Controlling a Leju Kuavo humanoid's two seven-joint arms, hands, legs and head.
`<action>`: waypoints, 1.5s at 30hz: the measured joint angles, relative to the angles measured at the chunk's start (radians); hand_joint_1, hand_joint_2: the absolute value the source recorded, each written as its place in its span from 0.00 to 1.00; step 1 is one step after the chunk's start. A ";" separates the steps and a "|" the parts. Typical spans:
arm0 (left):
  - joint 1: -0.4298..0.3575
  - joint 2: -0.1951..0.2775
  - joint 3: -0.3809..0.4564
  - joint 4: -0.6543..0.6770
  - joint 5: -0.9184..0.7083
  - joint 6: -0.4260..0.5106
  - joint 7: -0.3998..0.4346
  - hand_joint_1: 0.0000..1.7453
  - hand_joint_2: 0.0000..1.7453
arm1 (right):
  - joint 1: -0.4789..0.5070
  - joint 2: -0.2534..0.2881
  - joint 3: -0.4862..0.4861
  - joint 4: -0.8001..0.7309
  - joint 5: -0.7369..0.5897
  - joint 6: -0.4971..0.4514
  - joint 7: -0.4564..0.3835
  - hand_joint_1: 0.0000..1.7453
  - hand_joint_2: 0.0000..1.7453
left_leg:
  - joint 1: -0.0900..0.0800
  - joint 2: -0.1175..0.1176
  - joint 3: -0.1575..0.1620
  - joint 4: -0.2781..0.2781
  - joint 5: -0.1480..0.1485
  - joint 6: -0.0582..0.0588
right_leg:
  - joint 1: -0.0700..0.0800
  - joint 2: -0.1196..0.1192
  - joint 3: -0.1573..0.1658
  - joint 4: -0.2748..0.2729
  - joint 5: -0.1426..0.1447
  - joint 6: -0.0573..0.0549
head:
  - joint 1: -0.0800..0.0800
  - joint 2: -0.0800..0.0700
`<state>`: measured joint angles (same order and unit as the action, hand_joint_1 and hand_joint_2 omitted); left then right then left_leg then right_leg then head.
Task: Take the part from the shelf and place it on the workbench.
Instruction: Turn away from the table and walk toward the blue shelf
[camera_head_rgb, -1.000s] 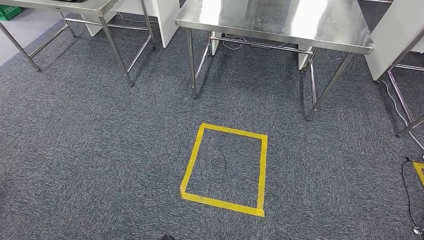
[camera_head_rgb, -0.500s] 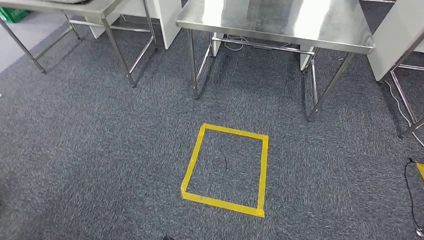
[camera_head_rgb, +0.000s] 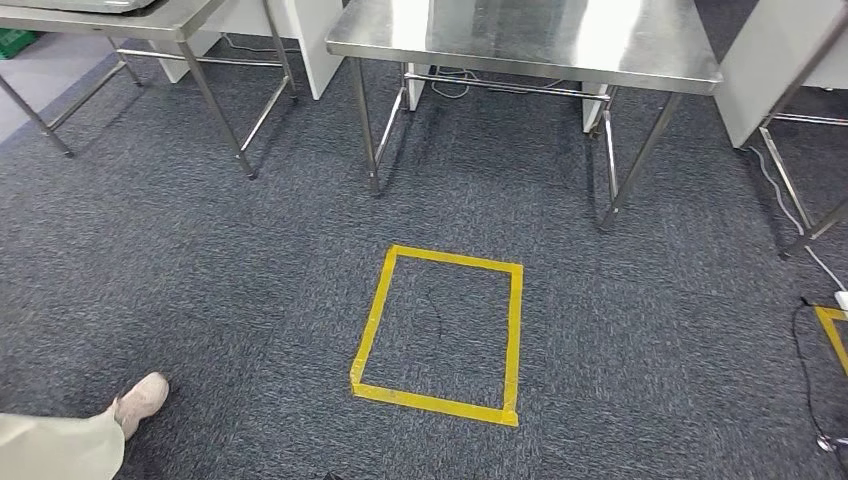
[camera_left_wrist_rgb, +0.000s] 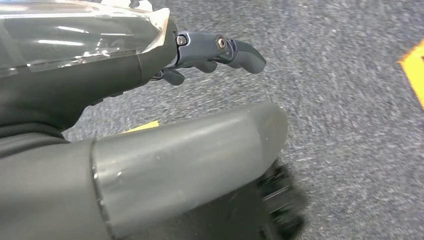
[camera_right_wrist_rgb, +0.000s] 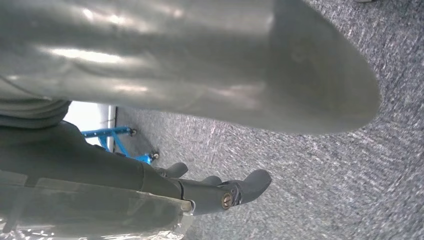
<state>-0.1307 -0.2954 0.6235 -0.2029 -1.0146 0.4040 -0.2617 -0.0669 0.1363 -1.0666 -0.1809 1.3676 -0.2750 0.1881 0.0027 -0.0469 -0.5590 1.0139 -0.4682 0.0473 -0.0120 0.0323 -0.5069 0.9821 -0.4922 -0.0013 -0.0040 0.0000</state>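
A steel workbench (camera_head_rgb: 540, 45) stands ahead of me on thin legs, and the part of its top that I see is bare and shiny. My left hand (camera_left_wrist_rgb: 140, 75) hangs over the grey carpet; its dark fingers (camera_left_wrist_rgb: 235, 50) stretch out apart from the thick grey thumb (camera_left_wrist_rgb: 200, 150), and it holds nothing. My right hand (camera_right_wrist_rgb: 125, 175) hangs the same way, with its fingers (camera_right_wrist_rgb: 240, 190) spread away from the thumb (camera_right_wrist_rgb: 300, 85) and nothing in it.
A yellow tape square (camera_head_rgb: 438, 332) marks the carpet before the workbench. A second steel table (camera_head_rgb: 150, 20) stands at the far left, and white cabinets (camera_head_rgb: 770, 70) at the right. A person's shoe (camera_head_rgb: 140, 400) and trouser leg are at the lower left. Cables (camera_head_rgb: 810, 370) lie at the right. A blue wheeled frame (camera_right_wrist_rgb: 117, 142) stands behind me.
My view has shifted, so the tables and the tape square sit a little further left. A person's shoe and trouser leg have come in at the lower left.
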 joint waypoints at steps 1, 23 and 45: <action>0.000 0.000 0.000 0.000 0.000 0.000 0.000 0.00 0.00 | 0.000 0.001 0.000 0.000 0.000 0.000 0.000 0.00 0.00 | 0.001 -0.003 0.002 -0.001 -0.003 0.001 | 0.000 0.000 -0.001 0.000 0.000 0.000 | 0.001 0.000; -0.047 0.001 0.002 -0.001 -0.011 -0.072 0.043 0.00 0.00 | -0.008 0.008 0.000 0.000 0.000 -0.008 0.024 0.00 0.00 | 0.001 0.082 0.000 0.003 -0.017 -0.030 | -0.017 -0.045 -0.010 -0.007 0.013 0.015 | 0.003 0.000; -0.008 -0.008 0.002 -0.001 0.006 0.022 -0.086 0.00 0.00 | 0.006 0.004 0.000 0.003 -0.001 -0.013 0.045 0.00 0.00 | 0.000 0.100 0.019 -0.050 0.016 0.013 | -0.004 -0.026 -0.153 0.252 -0.087 0.046 | 0.006 0.000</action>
<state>-0.1389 -0.3037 0.6252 -0.2035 -1.0084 0.4255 -0.3473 -0.0612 0.1407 -1.0666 -0.1782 1.3668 -0.2879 0.2332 0.0026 0.0535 -0.5399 0.9640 -0.4525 0.0607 -0.0156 0.0063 -0.6598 1.2336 -0.5796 0.0451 0.0024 0.0000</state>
